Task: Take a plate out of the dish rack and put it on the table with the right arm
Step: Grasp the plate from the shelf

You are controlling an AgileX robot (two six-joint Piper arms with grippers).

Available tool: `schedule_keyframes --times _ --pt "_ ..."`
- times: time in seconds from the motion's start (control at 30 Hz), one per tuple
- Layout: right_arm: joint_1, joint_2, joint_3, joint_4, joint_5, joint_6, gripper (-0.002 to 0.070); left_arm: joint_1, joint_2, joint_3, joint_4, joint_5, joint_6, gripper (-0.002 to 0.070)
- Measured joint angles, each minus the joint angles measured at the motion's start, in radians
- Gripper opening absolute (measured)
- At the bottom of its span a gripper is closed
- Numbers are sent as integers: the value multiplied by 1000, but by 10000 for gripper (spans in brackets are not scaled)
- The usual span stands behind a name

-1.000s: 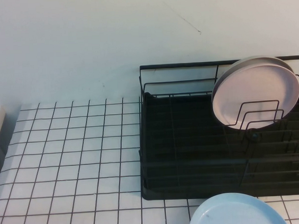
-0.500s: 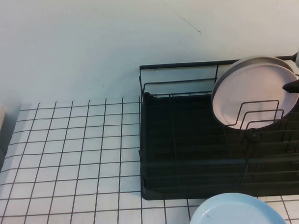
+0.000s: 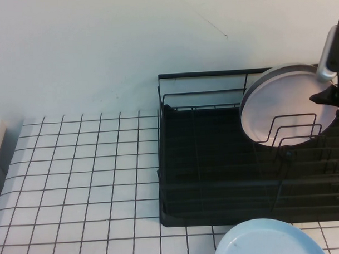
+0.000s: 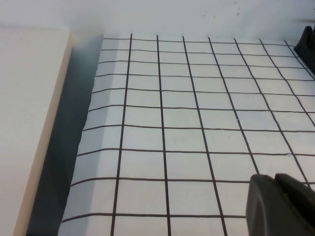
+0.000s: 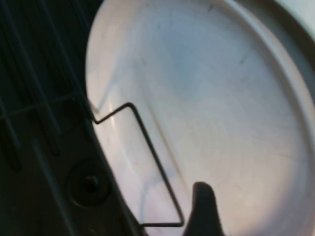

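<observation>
The pale pink plate (image 3: 285,103) stands on edge between wire dividers at the back right of the black dish rack (image 3: 216,175). It fills the right wrist view (image 5: 211,98). My right gripper (image 3: 325,97) comes in from the right edge and hangs just in front of the plate's right part. It is open and empty; one black fingertip (image 5: 202,206) shows against the plate's face. My left gripper (image 4: 276,183) is shut and empty, low over the gridded table (image 3: 87,174) on the left, out of the high view.
A light blue plate (image 3: 268,240) lies on the table in front of the rack at the bottom edge. A greyish rim (image 3: 290,67) shows behind the pink plate. A white block (image 4: 29,123) borders the table's left side.
My right arm has come into the high view from the right edge and moved left and down in front of the pink plate. The plate has not moved.
</observation>
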Motion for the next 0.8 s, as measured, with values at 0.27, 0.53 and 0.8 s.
schedule_keyframes --times 0.27,0.53,0.8 --pt "0 13 -4 0 -54 -18 462 0 0 0 0 0 0 -3" --pt "0 60 -8 0 -61 -30 450 0 0 0 0 0 0 -3" --pt "0 62 -14 2 -87 -53 126 0 0 0 0 0 0 -3"
